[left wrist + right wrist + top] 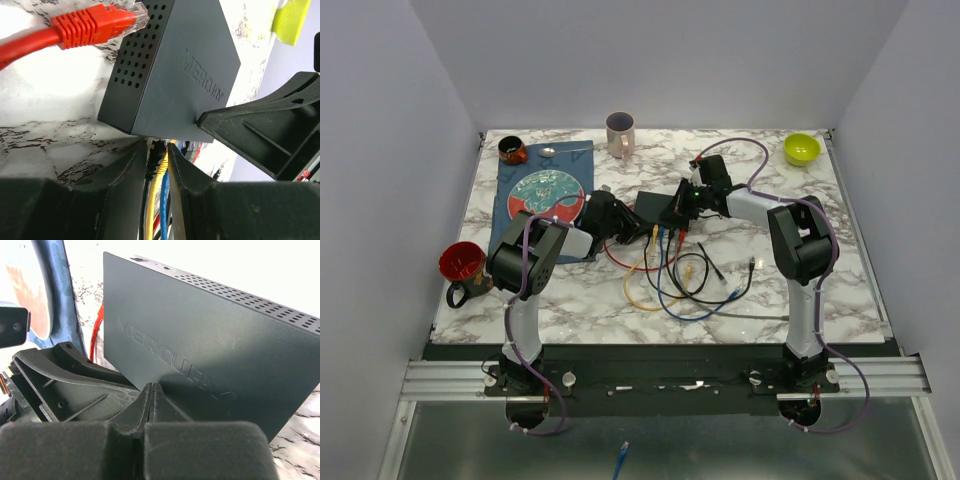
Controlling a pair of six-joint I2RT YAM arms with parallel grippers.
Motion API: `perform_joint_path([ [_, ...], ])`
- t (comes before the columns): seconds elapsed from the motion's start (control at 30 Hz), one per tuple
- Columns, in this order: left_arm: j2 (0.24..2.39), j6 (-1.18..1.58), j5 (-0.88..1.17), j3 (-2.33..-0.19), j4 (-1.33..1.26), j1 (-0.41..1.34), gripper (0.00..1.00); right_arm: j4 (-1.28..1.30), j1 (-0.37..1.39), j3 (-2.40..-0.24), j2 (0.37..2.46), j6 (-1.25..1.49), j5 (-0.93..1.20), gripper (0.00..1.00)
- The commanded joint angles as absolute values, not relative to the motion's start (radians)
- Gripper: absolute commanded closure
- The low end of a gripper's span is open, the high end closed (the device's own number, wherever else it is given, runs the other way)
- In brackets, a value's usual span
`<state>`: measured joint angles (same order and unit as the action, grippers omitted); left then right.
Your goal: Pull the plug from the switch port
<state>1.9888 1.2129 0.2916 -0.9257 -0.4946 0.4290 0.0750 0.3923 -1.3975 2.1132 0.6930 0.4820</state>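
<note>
Two arms met at the switch (655, 206), mid-table. Right gripper (151, 392) was clenched empty, tips pressing the switch top as a brace. Left gripper (158, 152) was still part open around the yellow plug (163, 167) at the port edge. Grasp was not yet made; next needs closing, then a straight pull out of the port.

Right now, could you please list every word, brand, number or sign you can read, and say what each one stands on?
"MERCURY": embossed on the top face of the switch, readable in both wrist views.
Printed pattern on the plate, top view: too small to tell if it holds text.
No other legible text, number or sign.
</note>
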Motion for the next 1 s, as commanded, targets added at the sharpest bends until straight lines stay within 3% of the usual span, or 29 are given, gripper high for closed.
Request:
perform_joint_path([
  [0.0, 2.017, 1.215, 0.244, -0.942, -0.405, 0.428, 0.63, 0.106, 0.390, -1.404, 2.155, 0.689, 0.463, 0.99],
  [0.33, 2.022, 1.236, 0.255, -0.954, -0.428, 0.429, 0.58, 0.097, 0.390, -1.394, 2.160, 0.693, 0.465, 0.99],
  [0.67, 2.020, 1.229, 0.242, -0.943, -0.403, 0.428, 0.80, 0.095, 0.390, -1.391, 2.158, 0.692, 0.465, 0.99],
  [0.8, 2.020, 1.221, 0.239, -0.946, -0.399, 0.426, 1.00, 0.092, 0.390, -1.375, 2.143, 0.683, 0.453, 0.99],
  [0.97, 2.022, 1.216, 0.238, -0.937, -0.403, 0.423, 1.00, 0.067, 0.406, -1.312, 2.018, 0.664, 0.397, 0.99],
])
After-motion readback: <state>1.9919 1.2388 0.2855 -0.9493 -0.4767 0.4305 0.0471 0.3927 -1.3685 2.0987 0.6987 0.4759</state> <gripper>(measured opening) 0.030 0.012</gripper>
